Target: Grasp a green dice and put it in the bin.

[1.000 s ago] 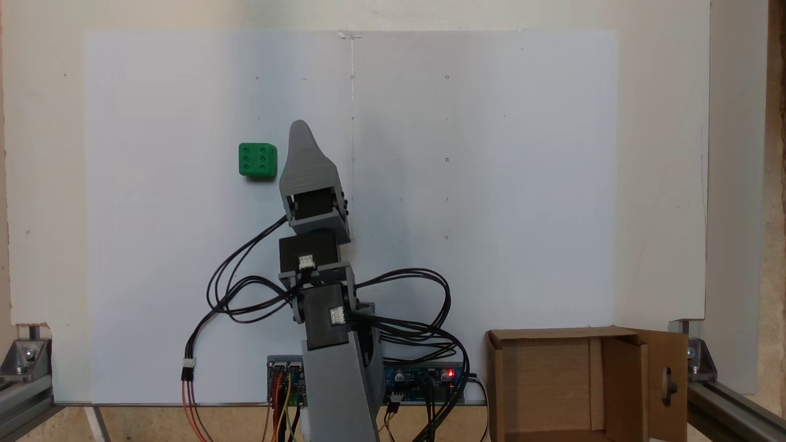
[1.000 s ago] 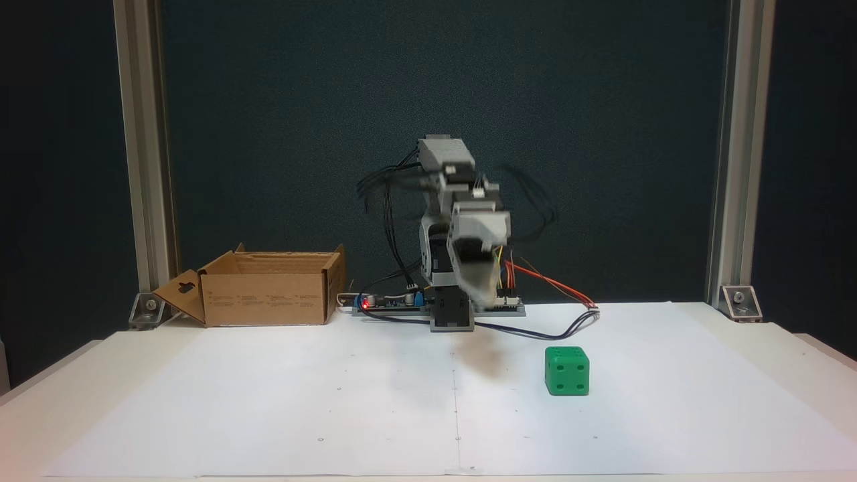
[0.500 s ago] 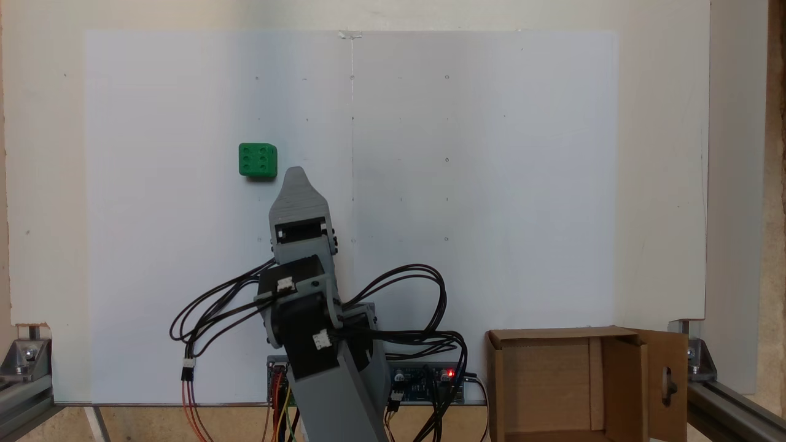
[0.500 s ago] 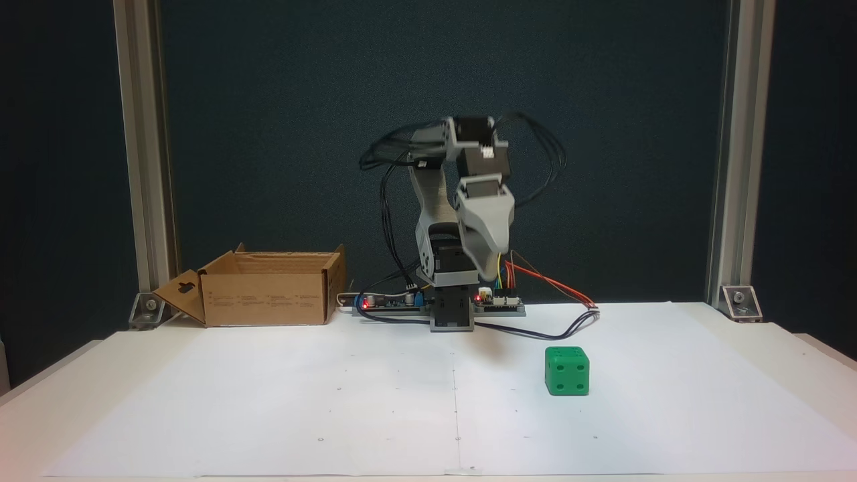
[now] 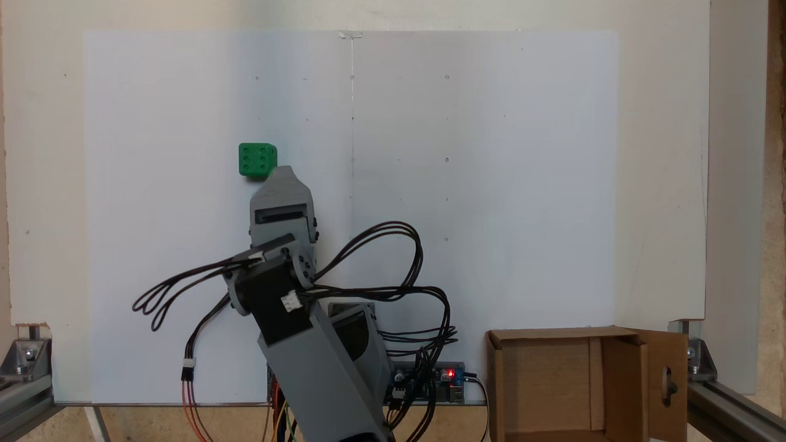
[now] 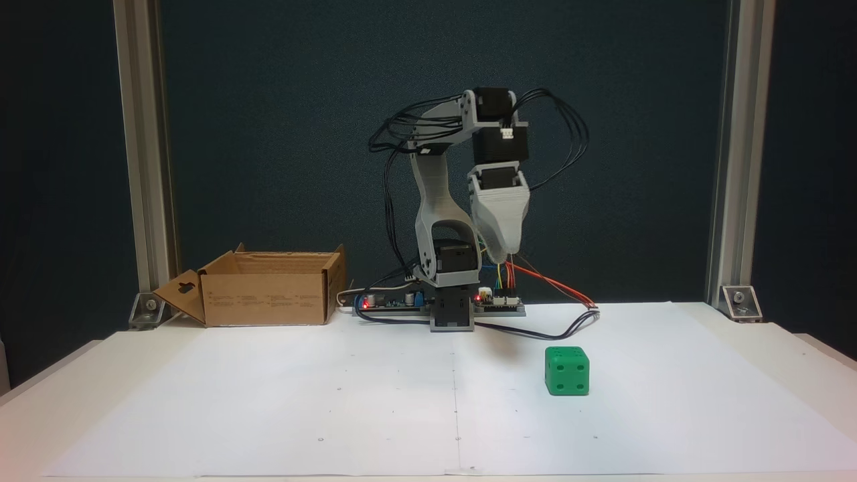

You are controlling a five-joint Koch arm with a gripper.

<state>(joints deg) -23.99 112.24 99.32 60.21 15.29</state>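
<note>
One big white surface [image 6: 268,415] carries everything, and the risks begin with the largest thing on it. The arm [image 6: 435,201] stands tall in the middle of a fixed view, with loose black wires [image 5: 184,288] looping off it. Those wires could snag on a joint if the arm swings hard toward the bin.

The bin [image 6: 268,294] sits at the left middle of that view, and at the lower right of the view from above [image 5: 571,380]. It is well apart from the dice, so the carry would be long, and a weak grip could let the dice drop on the way.

The hand [image 6: 501,254] hangs high above the surface, pointing down. It holds nothing and touches nothing. How far open it is cannot be told from the fixed views. If it comes down closed or off to one side, it may just push the dice away.

The green dice [image 6: 567,370] rests on the surface, right of centre and lower than the hand. From above it sits at the upper left [image 5: 257,159], just beside the hand's tip [image 5: 280,172].
</note>
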